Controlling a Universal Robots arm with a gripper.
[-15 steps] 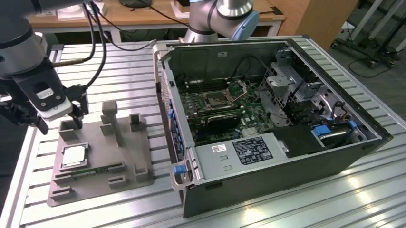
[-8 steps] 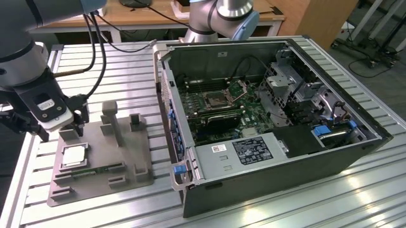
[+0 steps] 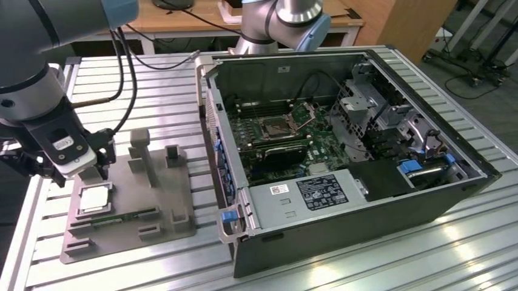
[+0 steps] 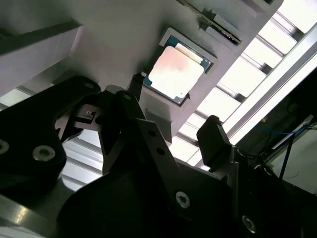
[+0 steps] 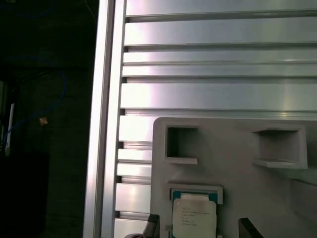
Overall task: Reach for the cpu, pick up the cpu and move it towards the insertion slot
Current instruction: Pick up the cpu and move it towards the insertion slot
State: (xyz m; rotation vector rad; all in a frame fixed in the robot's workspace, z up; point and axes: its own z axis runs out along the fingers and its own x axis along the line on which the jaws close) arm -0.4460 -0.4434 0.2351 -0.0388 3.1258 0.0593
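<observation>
A ribbed aluminium worktop (image 3: pixel 162 91) carries everything. Nearest, on a grey holder (image 3: pixel 125 182), the cpu (image 3: pixel 94 198) lies flat in its recess, not yet gripped. The tool (image 3: pixel 79 173) hovers just above it, fingers apart on either side of the chip. This looks like the end of the reach. The grasp calls for a straight descent and a close on opposite edges. Farther off, the insertion slot (image 3: pixel 275 127) sits inside the open computer case (image 3: pixel 340 233).

Bright overhead room light glares white off the slatted table (image 4: pixel 277 44) around the gripper (image 4: pixel 176 104). Just beyond its tips the cpu (image 4: pixel 176 74) top washes out pale. The gripper's own body is near-black shadow. Well away from it, the computer case (image 3: pixel 267 73) interior is dim.
</observation>
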